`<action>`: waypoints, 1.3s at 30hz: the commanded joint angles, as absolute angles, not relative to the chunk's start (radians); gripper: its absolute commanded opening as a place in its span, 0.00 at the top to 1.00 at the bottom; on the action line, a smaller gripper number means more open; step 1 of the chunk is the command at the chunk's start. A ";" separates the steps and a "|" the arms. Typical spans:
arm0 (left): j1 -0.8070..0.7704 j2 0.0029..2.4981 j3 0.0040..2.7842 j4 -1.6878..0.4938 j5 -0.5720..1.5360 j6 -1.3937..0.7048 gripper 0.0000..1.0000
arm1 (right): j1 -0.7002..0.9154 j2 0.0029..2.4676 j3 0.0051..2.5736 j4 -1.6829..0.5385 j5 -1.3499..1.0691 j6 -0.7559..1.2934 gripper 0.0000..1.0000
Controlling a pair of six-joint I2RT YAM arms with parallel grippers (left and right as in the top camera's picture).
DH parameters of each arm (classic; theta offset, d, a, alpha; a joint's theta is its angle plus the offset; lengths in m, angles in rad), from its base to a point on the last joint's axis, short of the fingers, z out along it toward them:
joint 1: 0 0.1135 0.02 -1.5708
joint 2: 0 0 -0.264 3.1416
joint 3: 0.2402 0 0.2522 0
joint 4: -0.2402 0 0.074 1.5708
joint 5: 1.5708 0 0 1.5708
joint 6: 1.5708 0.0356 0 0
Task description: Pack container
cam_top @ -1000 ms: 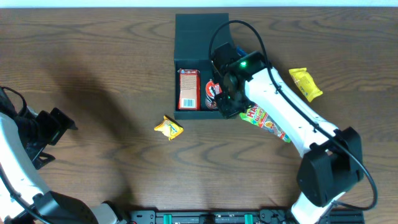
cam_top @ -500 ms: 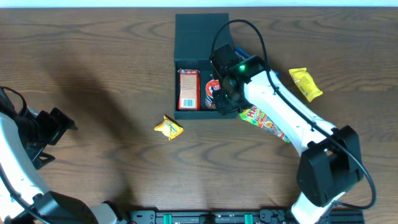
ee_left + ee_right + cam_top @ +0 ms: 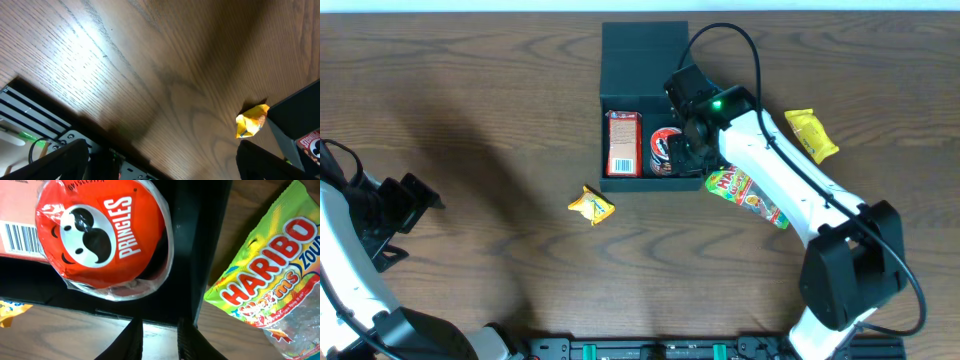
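Broadly, your wooden table (image 3: 470, 90) carries everything. The container (image 3: 640, 60) sits at its far middle, with the flap lid laid back away from you so the tray is open from above, which is what lets packing go on.

Your right arm (image 3: 780, 180) reaches in from the near right to the tray's right-hand wall. The right gripper (image 3: 160, 342) hangs just over that wall with its fingers apart and nothing between them, so I judge it has nothing to carry at this instant. Your left arm (image 3: 380, 215) is parked at the table's left edge, well away from the work. The left gripper (image 3: 162, 152) is spread wide and empty, which keeps it out of the right arm's way.

The Haribo bag (image 3: 745, 193) lies on the table just outside the container, partly under the right arm and close enough to be a likely next item. Inside the tray, a red and white carton (image 3: 623, 143) lies flat at the left. A Pringles can (image 3: 665, 150) stands beside it, lid upward, leaving the rest of the floor free. One yellow packet (image 3: 811, 135) waits to the right, and a smaller crumpled yellow packet (image 3: 592, 205) sits near the tray's front left corner.

From overhead, the wrist hides the right fingers. Only the right wrist camera shows them parted, along with the lettering on the lid and bag. The left wrist camera alone shows its own spread fingers, while only the overhead view shows both yellow packets at once.
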State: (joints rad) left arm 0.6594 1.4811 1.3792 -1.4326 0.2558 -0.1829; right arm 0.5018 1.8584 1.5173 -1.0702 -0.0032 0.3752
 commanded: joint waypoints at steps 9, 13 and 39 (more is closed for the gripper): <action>0.663 1.478 1.390 -1.435 0.252 -0.183 0.05 | 0.521 1.932 1.516 -0.989 -0.008 0.366 0.69; 0.663 1.478 1.390 -1.435 0.252 -0.183 0.05 | 0.522 1.951 1.516 -0.944 -0.008 0.366 0.69; 0.663 1.478 1.390 -1.435 0.252 -0.183 0.05 | 0.522 1.951 1.525 -0.652 0.031 0.369 0.76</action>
